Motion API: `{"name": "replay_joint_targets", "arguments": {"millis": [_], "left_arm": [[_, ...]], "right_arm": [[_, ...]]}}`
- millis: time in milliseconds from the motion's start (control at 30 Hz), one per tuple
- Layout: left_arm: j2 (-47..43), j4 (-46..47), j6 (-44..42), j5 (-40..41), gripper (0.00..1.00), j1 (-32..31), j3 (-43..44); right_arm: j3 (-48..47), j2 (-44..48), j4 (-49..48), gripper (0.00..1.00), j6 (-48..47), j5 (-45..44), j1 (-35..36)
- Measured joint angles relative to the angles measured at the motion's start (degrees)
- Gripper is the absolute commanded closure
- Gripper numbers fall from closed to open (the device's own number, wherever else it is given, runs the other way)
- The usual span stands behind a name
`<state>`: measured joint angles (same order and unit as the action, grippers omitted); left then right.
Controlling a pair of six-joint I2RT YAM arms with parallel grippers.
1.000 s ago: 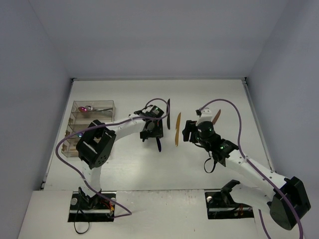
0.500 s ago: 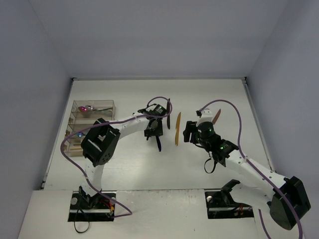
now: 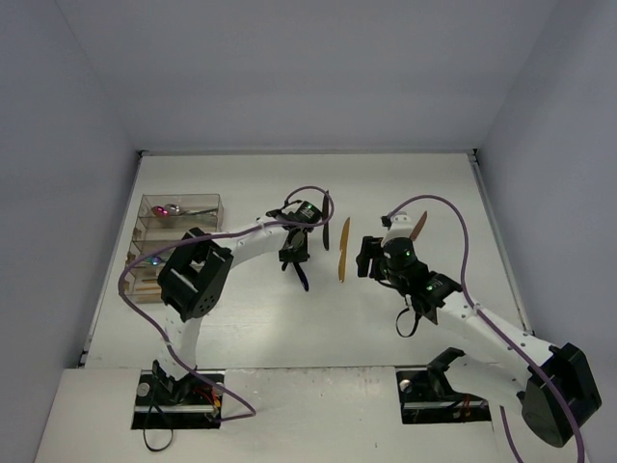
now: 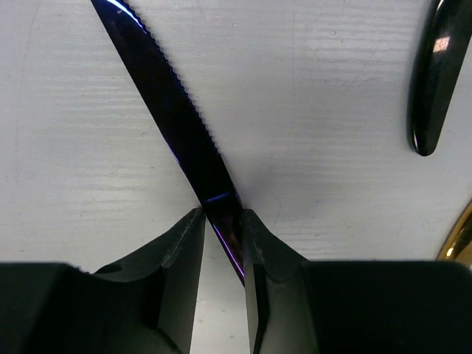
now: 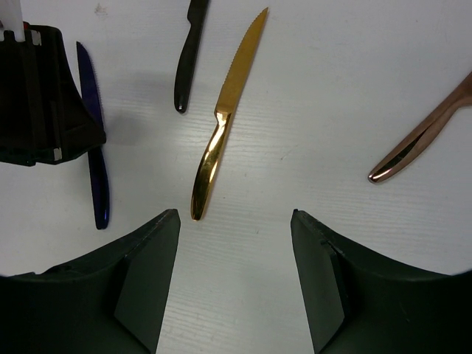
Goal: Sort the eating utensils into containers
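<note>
My left gripper is shut on a blue knife near where blade meets handle; the knife is at table level. The knife's handle shows in the right wrist view below the left gripper. A gold knife lies just ahead of my right gripper, which is open and empty. A black knife lies beside it. A copper utensil lies to the right. The clear tray at the left holds several utensils.
An iridescent pink spoon lies in the tray's far compartment. The left arm's elbow hangs over the tray's near end. Grey walls close the table on three sides. A purple cable loops above the right arm.
</note>
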<state>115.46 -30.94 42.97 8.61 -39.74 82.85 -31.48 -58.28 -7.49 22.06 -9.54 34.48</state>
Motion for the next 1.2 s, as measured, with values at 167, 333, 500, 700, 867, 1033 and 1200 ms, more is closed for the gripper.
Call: {"name": "replay_joint_targets", "arguments": {"millis": [167, 333, 500, 700, 867, 1033, 1200], "left_arm": [[1.35, -1.49, -7.33, 0.49, 0.77, 0.37, 2.43], [4.87, -3.47, -16.55, 1.33, 0.73, 0.82, 8.16], [5.82, -3.66, -18.5, -0.32, 0.64, 2.44, 9.8], [2.79, -2.27, -10.27, -3.67, 0.62, 5.24, 4.88], [1.54, -1.99, -4.48, -3.7, 0.63, 5.45, 2.88], [1.53, -2.14, -1.65, -3.17, 0.62, 5.31, 2.9], [2.74, -3.67, -3.07, -3.53, 0.63, 5.31, 5.02]], "right_arm": [[0.0, 0.0, 0.0, 0.41, 0.01, 0.0, 0.0], [0.0, 0.0, 0.0, 0.41, 0.02, 0.01, 0.0], [0.0, 0.0, 0.0, 0.41, 0.04, 0.02, 0.0], [0.0, -0.03, 0.0, 0.41, 0.06, 0.04, 0.0], [0.0, -0.44, 0.0, 0.41, 0.04, 0.07, 0.0], [0.0, -0.52, 0.0, 0.41, 0.06, 0.09, 0.0], [0.0, -0.39, 0.02, 0.41, 0.06, 0.08, 0.0]]}}
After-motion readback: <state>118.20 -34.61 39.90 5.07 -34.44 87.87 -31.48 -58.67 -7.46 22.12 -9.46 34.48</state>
